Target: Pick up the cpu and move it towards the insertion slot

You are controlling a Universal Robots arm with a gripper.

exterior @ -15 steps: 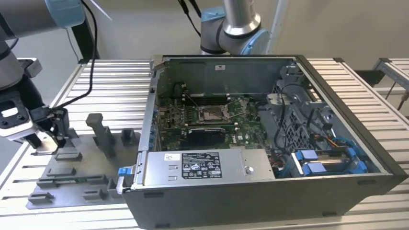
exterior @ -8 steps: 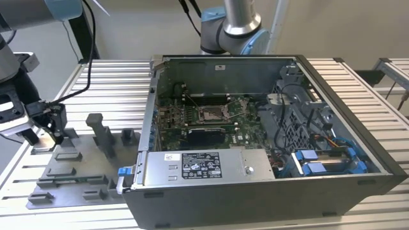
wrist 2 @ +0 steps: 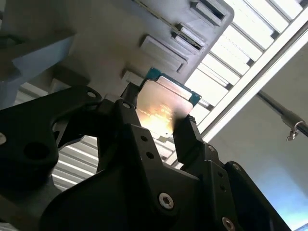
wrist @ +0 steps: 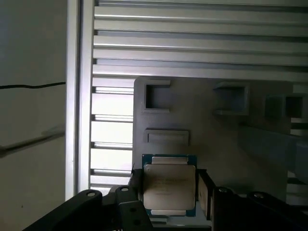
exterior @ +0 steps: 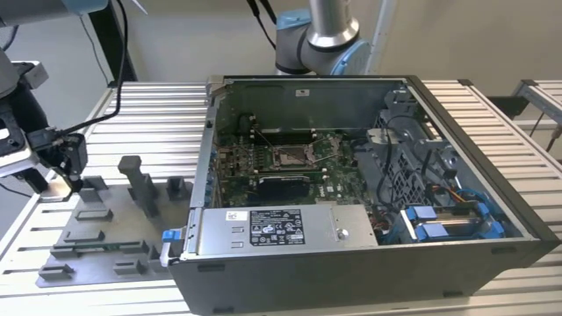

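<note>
- My gripper point(exterior: 72, 178) is closed down on the cpu point(wrist: 169, 185). One finger point(wrist: 204, 192) bears on each of two opposite edges, flat face square between the jaws, in both wrist views.
- The cpu sits just over the far corner of the grey tray point(exterior: 114, 263); whether it has cleared the tray, I cannot tell.
- The open computer case point(exterior: 351, 276) stands beside the tray.
- In the exterior view, the insertion slot point(exterior: 290, 156) lies at 3 o'clock from my jaws, well apart, inside the case wall.
</note>
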